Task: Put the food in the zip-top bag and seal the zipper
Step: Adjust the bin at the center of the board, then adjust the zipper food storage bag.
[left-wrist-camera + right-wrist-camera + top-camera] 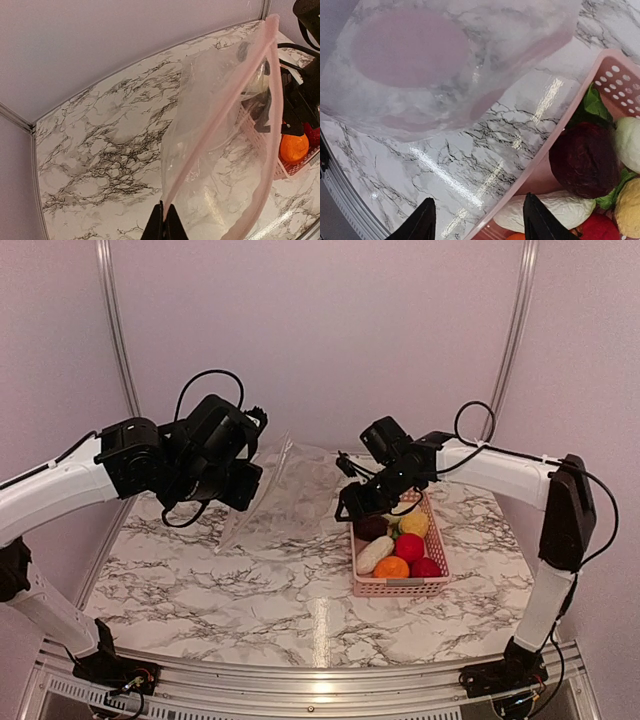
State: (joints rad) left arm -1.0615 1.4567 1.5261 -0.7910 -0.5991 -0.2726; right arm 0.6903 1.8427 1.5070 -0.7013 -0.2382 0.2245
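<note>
My left gripper (pixel 243 483) is shut on the zipper (pixel 225 102) strip of the clear zip-top bag (pixel 264 490), pinching one side (pixel 165 216) and holding the bag up off the table with its mouth open (pixel 220 150). My right gripper (pixel 350 506) is open and empty above the left rim of the pink basket (pixel 400 587); in its own view (pixel 479 222) one finger is over the table and the other over the basket. The food lies in the basket: a dark piece (pixel 584 160), a white oblong (pixel 545 212), an orange ball (pixel 391 568), red balls (pixel 410 547), a yellow piece (pixel 414 524) and green leaves (pixel 595 102).
The marble table (pixel 250 580) has a flat back wall with metal rails (pixel 115 330) close behind the arms. The basket rim (pixel 570 120) stands just right of the hanging bag (pixel 445 65). The basket also shows through the bag in the left wrist view (pixel 295 167).
</note>
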